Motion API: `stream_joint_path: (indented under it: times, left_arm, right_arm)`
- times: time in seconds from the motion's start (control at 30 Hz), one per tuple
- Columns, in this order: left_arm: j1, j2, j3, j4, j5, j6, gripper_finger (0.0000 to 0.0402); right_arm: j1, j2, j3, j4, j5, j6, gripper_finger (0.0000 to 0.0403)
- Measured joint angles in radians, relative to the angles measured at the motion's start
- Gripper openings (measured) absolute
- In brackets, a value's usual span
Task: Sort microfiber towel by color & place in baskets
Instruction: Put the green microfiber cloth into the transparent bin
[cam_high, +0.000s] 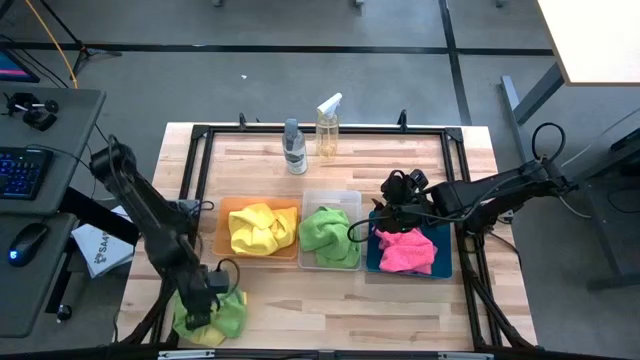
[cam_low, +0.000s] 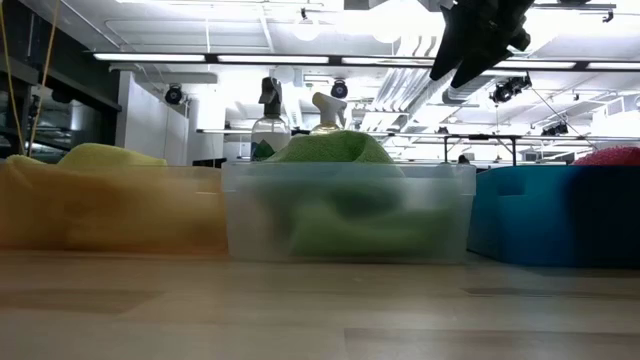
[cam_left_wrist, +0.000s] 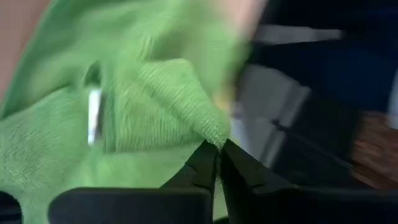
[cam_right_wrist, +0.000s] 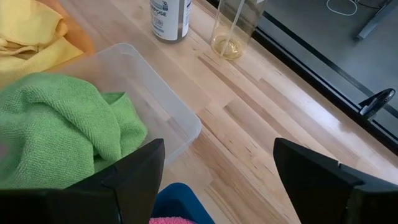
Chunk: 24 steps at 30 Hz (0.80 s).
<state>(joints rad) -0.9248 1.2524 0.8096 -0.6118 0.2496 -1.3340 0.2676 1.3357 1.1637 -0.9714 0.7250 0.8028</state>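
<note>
The orange basket (cam_high: 222, 215) holds a yellow towel (cam_high: 260, 228). Green towels (cam_high: 330, 235) fill the clear basket (cam_high: 330, 197), and a pink towel (cam_high: 405, 250) lies in the blue basket (cam_high: 440, 262). A green towel (cam_high: 228, 315) and a yellow one (cam_high: 195, 330) lie heaped at the table's near left corner. My left gripper (cam_high: 212, 297) stands over that heap, shut on the green towel (cam_left_wrist: 124, 106). My right gripper (cam_high: 393, 207) hovers open above the gap between the clear and blue baskets and touches nothing; it also shows in its own wrist view (cam_right_wrist: 217, 180) and in the low view (cam_low: 480, 40). My left gripper pinches the green towel between its two fingertips (cam_left_wrist: 208, 165), at a folded corner (cam_left_wrist: 214, 132); one layer or several, I cannot tell. The fingers come from above. The rest of the towel spreads out beyond the fingers and lies on the heap at the table's corner (cam_high: 232, 318).
Two spray bottles (cam_high: 294, 148) (cam_high: 327, 125) stand behind the baskets near the far edge. A black frame rail (cam_high: 320, 132) runs round the table. Bare wood lies in front of the baskets (cam_high: 340, 305). A desk with a keyboard (cam_high: 22, 170) stands to the left.
</note>
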Motion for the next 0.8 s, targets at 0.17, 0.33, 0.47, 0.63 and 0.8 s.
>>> stream_joint_path:
  times: [0.17, 0.33, 0.47, 0.63, 0.8]
  left_arm:
    - [0.117, -0.178, 0.173, -0.076, -0.029, 0.235, 0.0002]
    - [0.296, -0.251, 0.376, -0.206, -0.240, 0.521, 0.0001]
    - [0.479, -0.213, 0.482, -0.237, -0.313, 0.815, 0.0001]
    - [0.678, -0.094, 0.534, -0.082, -0.322, 1.145, 0.0000]
    - [0.788, 0.029, 0.535, 0.292, -0.293, 1.366, 0.0000]
  right_arm:
    - [0.000, 0.000, 0.000, 0.000, 0.008, 0.000, 0.0298]
    - [0.000, 0.000, 0.000, 0.000, 0.020, 0.003, 0.0298]
    - [0.000, 0.000, 0.000, 0.001, 0.056, 0.008, 0.0298]
    - [0.000, -0.019, 0.000, -0.003, 0.101, 0.030, 0.0298]
    - [0.000, -0.088, 0.000, -0.027, 0.149, 0.082, 0.0298]
